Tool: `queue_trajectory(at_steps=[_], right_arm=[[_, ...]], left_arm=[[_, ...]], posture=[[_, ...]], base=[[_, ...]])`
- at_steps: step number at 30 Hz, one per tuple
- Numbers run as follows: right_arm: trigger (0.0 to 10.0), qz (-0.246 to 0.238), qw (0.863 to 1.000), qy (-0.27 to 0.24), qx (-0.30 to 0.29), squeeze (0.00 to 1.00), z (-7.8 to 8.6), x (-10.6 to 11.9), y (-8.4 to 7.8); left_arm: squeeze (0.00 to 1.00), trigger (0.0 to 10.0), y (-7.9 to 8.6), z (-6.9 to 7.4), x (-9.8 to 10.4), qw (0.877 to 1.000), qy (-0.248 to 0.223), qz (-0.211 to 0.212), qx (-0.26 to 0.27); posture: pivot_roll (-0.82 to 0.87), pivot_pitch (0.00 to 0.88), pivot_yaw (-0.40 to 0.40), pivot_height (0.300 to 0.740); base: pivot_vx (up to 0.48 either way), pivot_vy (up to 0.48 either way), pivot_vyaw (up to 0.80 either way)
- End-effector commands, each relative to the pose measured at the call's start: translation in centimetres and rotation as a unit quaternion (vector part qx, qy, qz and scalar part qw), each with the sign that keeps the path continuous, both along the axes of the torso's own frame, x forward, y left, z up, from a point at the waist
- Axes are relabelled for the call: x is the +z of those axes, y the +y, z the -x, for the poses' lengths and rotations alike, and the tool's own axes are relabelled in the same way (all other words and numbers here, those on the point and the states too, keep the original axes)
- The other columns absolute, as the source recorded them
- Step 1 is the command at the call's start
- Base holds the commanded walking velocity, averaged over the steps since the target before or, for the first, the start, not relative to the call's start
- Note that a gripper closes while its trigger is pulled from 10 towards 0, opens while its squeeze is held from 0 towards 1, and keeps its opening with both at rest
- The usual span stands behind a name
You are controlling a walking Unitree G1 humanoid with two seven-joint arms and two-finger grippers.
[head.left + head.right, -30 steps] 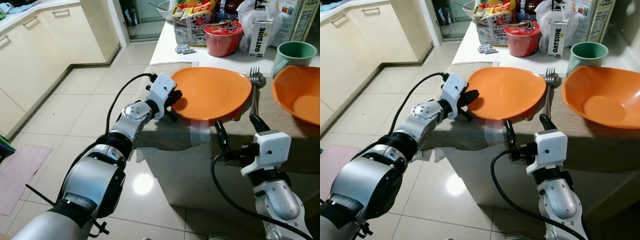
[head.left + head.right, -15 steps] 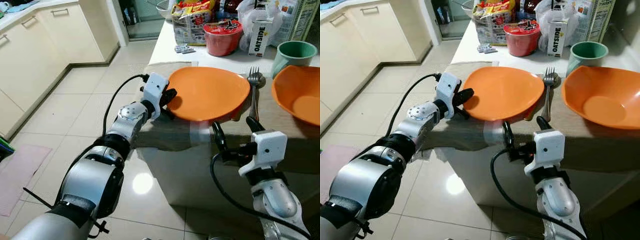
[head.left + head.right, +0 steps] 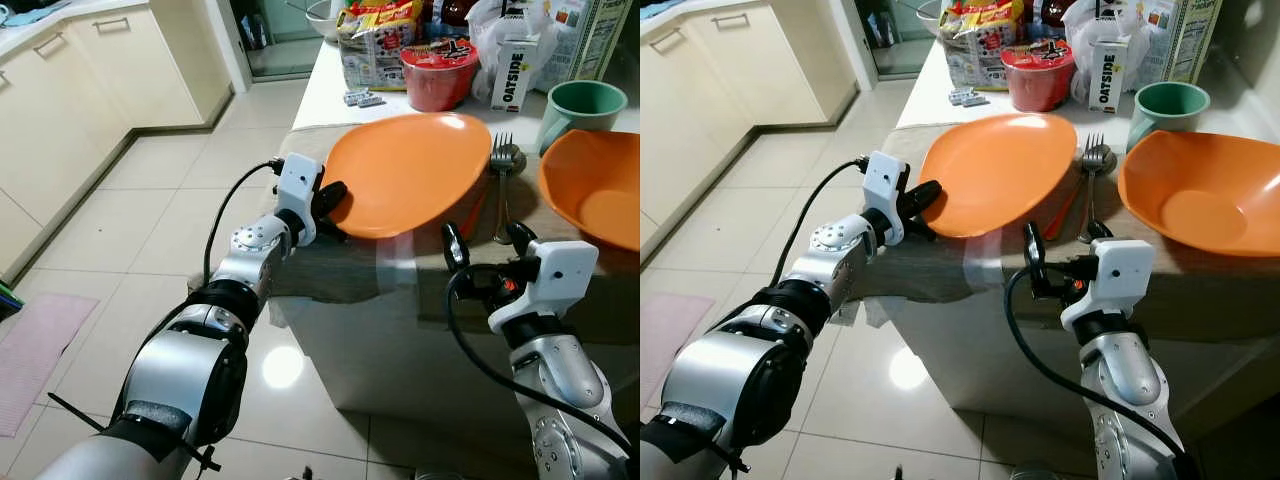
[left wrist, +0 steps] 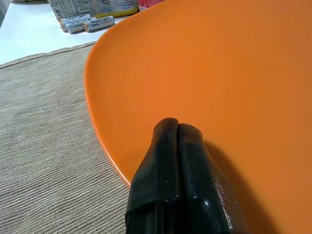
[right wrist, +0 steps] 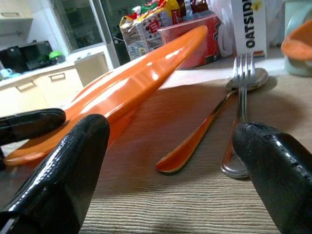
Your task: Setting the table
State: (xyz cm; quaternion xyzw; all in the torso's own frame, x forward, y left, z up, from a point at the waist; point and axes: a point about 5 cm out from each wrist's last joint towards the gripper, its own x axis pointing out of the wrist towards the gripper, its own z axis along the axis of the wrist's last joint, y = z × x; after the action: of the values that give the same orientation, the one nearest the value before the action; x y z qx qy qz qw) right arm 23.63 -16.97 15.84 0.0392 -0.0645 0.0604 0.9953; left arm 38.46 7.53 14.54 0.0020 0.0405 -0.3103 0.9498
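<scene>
Plate [image 3: 410, 172], orange, frame centre: near rim clamped in left pincer [image 3: 328, 205], far edge tilted up off desk [image 3: 440, 285]. Right pincer [image 3: 482, 245] apart, before fork [image 3: 500, 185]. Advice: lower level, keep clamp firm, avoid fork.

Orange plate [image 3: 410, 170]: round, shallow, glossy; tilted, near-left rim clamped by left gripper [image 3: 333, 200], far side raised off brown placemat [image 3: 330, 265]; orange spoon [image 5: 195, 141] under plate's raised right edge, flat on mat, bowl toward table edge; steel fork [image 3: 500, 185] just beside spoon, tines pointing away from table edge; orange bowl [image 3: 595, 185] flat on mat, further right; green mug [image 3: 580, 105] behind orange bowl, upright.
</scene>
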Motion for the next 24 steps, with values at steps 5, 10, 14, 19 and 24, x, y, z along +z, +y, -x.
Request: queue_trajectory(at_steps=[5, 10, 14, 19, 24], right_arm=[[10.0, -0.053, 0.999, 0.011, 0.006, 0.0, -0.8, 0.5, -0.1], [10.0, -0.063, 0.998, 0.003, 0.022, 0.0, -1.3, 1.0, 0.4], [10.0, -0.069, 0.996, -0.013, 0.054, 0.0, -2.3, 1.8, 2.0], [10.0, -0.07, 0.995, -0.016, 0.067, 0.0, -2.8, 1.9, 2.8], [10.0, -0.072, 0.994, -0.015, 0.077, 0.0, -3.6, 1.9, 3.3]], left_arm=[[0.0, 10.0, 0.9, 1.1, -3.2, 0.998, 0.067, -0.004, 0.011], [0.0, 10.0, 0.9, 1.2, -3.3, 0.998, 0.067, -0.001, 0.013], [0.0, 10.0, 0.9, 1.1, -3.3, 0.998, 0.067, 0.004, 0.015], [0.0, 10.0, 0.9, 1.1, -3.2, 0.998, 0.066, 0.006, 0.015], [0.0, 10.0, 0.9, 1.1, -3.1, 0.998, 0.064, 0.011, 0.015]], posture=[[-0.32, 0.076, 0.199, 0.74], [-0.32, 0.073, 0.193, 0.74], [-0.31, 0.068, 0.189, 0.74], [-0.31, 0.065, 0.187, 0.74], [-0.3, 0.062, 0.183, 0.74]], base=[[0.0, 0.0, 0.0], [0.0, 0.0, 0.0], [0.0, 0.0, 0.0], [0.0, 0.0, 0.0], [0.0, 0.0, 0.0]])
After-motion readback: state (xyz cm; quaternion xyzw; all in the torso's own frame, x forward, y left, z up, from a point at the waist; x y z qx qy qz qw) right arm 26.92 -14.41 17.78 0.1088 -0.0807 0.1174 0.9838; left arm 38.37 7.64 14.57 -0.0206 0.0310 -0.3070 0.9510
